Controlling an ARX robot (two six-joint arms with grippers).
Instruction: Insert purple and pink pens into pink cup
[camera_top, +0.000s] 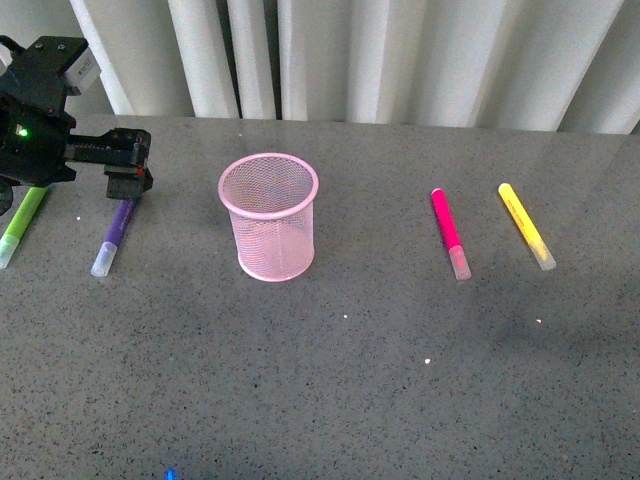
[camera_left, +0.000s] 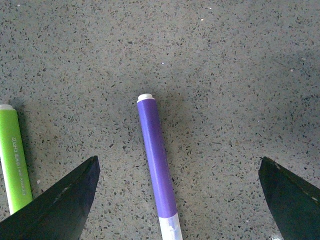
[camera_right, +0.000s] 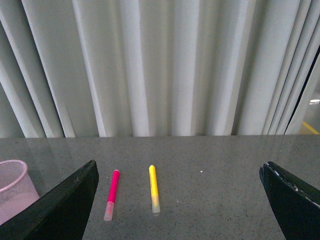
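The pink mesh cup (camera_top: 268, 215) stands upright left of the table's middle, and its edge shows in the right wrist view (camera_right: 15, 187). The purple pen (camera_top: 115, 235) lies flat to the cup's left. My left gripper (camera_top: 135, 170) hovers open over the pen's far end. In the left wrist view the purple pen (camera_left: 157, 165) lies between the spread fingers of the left gripper (camera_left: 178, 162), untouched. The pink pen (camera_top: 448, 232) lies to the cup's right. My right gripper (camera_right: 178, 167) is open and empty, well back from the pink pen (camera_right: 112, 192), and does not show in the front view.
A lime-green marker (camera_top: 22, 225) lies left of the purple pen, close to the left finger (camera_left: 60, 200). A yellow marker (camera_top: 526, 225) lies right of the pink pen. White curtains (camera_top: 400, 50) hang behind the grey speckled table (camera_top: 350, 380).
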